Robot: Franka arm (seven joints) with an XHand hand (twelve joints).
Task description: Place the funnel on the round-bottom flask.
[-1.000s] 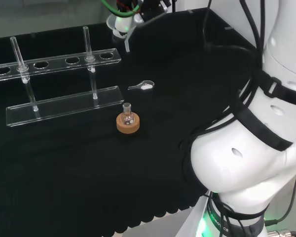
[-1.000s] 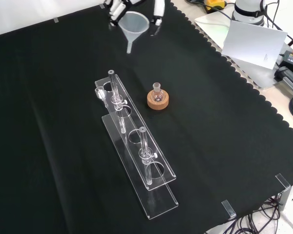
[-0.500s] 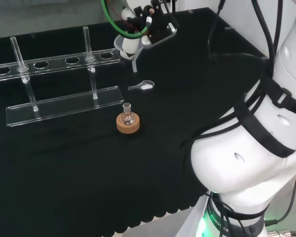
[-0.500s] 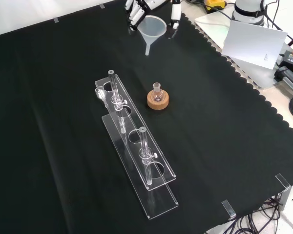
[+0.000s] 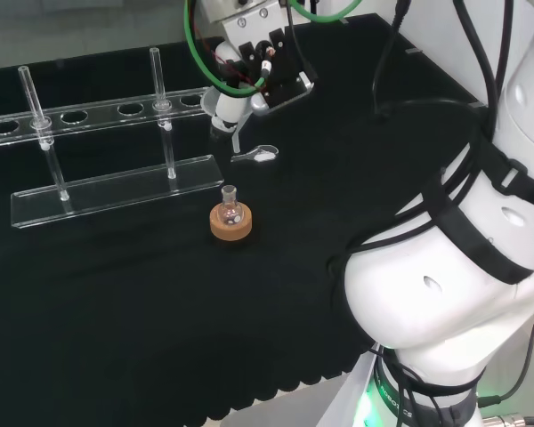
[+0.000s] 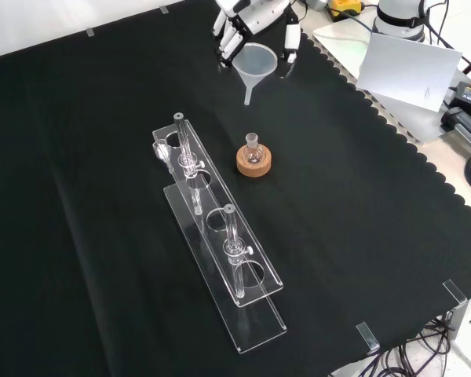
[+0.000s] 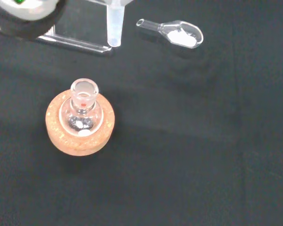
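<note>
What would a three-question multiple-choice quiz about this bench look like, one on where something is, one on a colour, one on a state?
1. Where does the round-bottom flask stand?
A. In the clear rack
B. On a cork ring
C. In the hand

2. What colour is the cloth on the bench?
A. Black
B. White
C. Red

3. How is the funnel right now?
A. Lying on the cloth
B. Seated in the flask's neck
C. Carried by the hand above the cloth

Answers: 1 B, the cork ring sits under the flask. 2 A, the cloth is black in every view. 3 C, the hand is curled round the funnel, apart from the flask.
</note>
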